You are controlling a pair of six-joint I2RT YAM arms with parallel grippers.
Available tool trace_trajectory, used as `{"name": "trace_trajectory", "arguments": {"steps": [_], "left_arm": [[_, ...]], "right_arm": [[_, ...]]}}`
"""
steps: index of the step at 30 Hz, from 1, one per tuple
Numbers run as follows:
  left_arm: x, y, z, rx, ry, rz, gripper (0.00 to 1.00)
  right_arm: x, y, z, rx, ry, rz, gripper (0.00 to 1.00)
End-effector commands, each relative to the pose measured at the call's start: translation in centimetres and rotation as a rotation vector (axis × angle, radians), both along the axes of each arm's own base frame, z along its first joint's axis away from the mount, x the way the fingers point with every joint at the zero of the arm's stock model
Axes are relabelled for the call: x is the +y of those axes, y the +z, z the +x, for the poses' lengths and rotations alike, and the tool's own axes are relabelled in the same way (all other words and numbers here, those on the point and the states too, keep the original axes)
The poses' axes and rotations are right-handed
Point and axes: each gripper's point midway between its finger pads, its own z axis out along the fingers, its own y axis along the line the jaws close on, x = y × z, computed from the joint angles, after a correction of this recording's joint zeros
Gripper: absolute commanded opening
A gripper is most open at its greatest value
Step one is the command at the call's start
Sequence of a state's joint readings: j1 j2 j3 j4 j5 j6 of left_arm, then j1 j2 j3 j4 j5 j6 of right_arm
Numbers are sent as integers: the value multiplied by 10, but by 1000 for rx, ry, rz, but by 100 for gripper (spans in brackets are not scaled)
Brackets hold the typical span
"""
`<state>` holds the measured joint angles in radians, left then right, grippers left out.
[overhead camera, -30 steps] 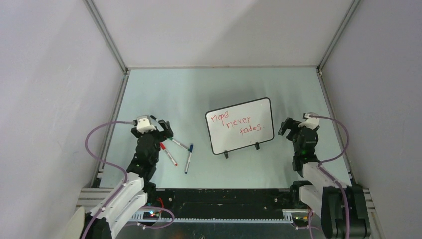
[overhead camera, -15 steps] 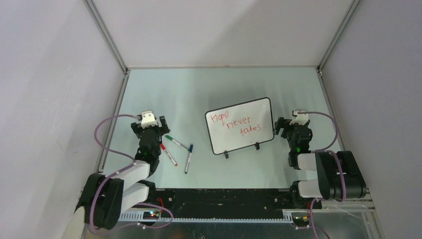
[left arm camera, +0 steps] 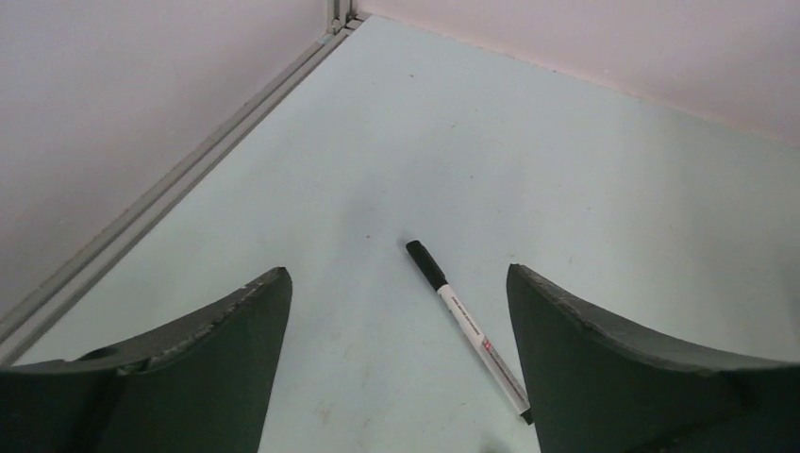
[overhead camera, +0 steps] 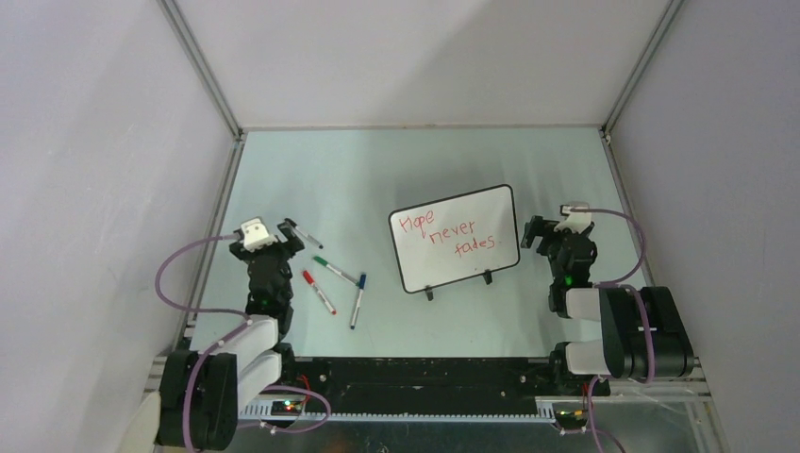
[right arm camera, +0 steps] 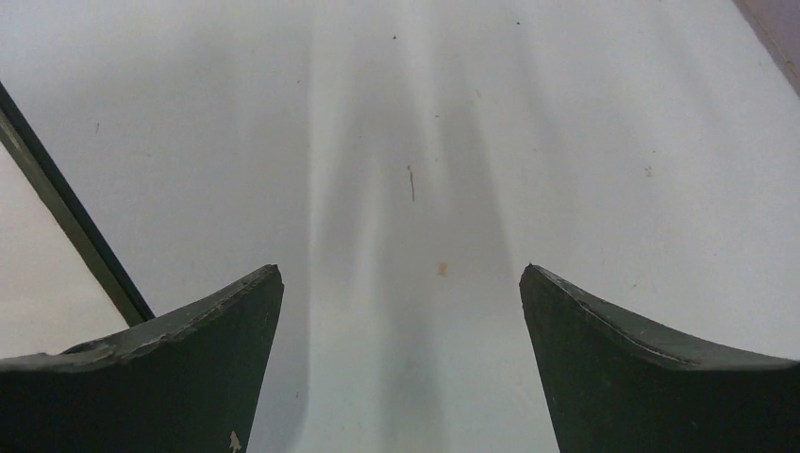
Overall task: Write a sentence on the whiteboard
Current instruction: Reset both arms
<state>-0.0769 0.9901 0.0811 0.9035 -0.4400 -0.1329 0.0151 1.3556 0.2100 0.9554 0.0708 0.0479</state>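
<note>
The whiteboard [overhead camera: 456,238] stands on its two small black feet right of centre on the pale green table [overhead camera: 377,170], turned slightly so that its right end lies farther back. The sentence [overhead camera: 443,234], in thin red strokes, steps down across the board's upper part in three slanted lines and reads "Hope never fades"; the lower part of the board is bare.

Just beside the board's right edge, the right gripper [right arm camera: 401,269] hangs over the table, jaws spread wide with nothing between them. Its wrist camera catches only a slanting black strip of the board's frame and a wedge of its white surface at the left margin, the rest cut off.

Well to the left of the board lie four markers. A green one [overhead camera: 335,270], a red one [overhead camera: 319,292] and a blue one [overhead camera: 358,300] are loosely fanned near one another. A black one [left arm camera: 464,326] lies apart from them, farther back, in front of the left gripper [left arm camera: 396,274]. That gripper's jaws also stand apart and hold nothing. From its wrist camera the black marker's near end slips behind the right finger [left arm camera: 613,368], and the print on its white barrel is too small to read
</note>
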Motion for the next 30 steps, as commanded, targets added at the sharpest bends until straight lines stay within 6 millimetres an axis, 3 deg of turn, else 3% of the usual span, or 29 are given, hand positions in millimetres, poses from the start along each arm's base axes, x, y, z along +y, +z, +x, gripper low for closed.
{"name": "trace_trajectory", "arguments": {"steps": [1,5,9,11,12,13,15,16,17,21,30], "left_arm": [[1,17,4,-84,-22,-67,97],[8,18,-2,-64,-19,-2,97],[-4,28,-1,-113,-107,98,91],[-17,13,9,-57,-191,147,88],[-19,19,13,-83,-202,166,88],[-18,3,18,-36,-205,169,88],[-15,15,26,-80,-181,168,94],[-14,5,33,-7,-177,158,98],[-11,-4,35,41,-166,150,99],[3,0,39,40,-75,108,99],[2,1,39,36,-78,106,100]], "right_arm": [[4,19,12,-57,25,7,99],[4,20,12,-58,26,9,99],[4,19,12,-57,28,9,99],[4,19,12,-56,29,9,99],[4,19,12,-57,29,9,99],[4,19,12,-56,29,9,99],[5,19,12,-55,30,10,99],[4,19,12,-56,29,9,99],[5,19,12,-56,31,9,99],[-4,19,12,-55,8,11,99],[-5,19,12,-53,8,11,99]]}}
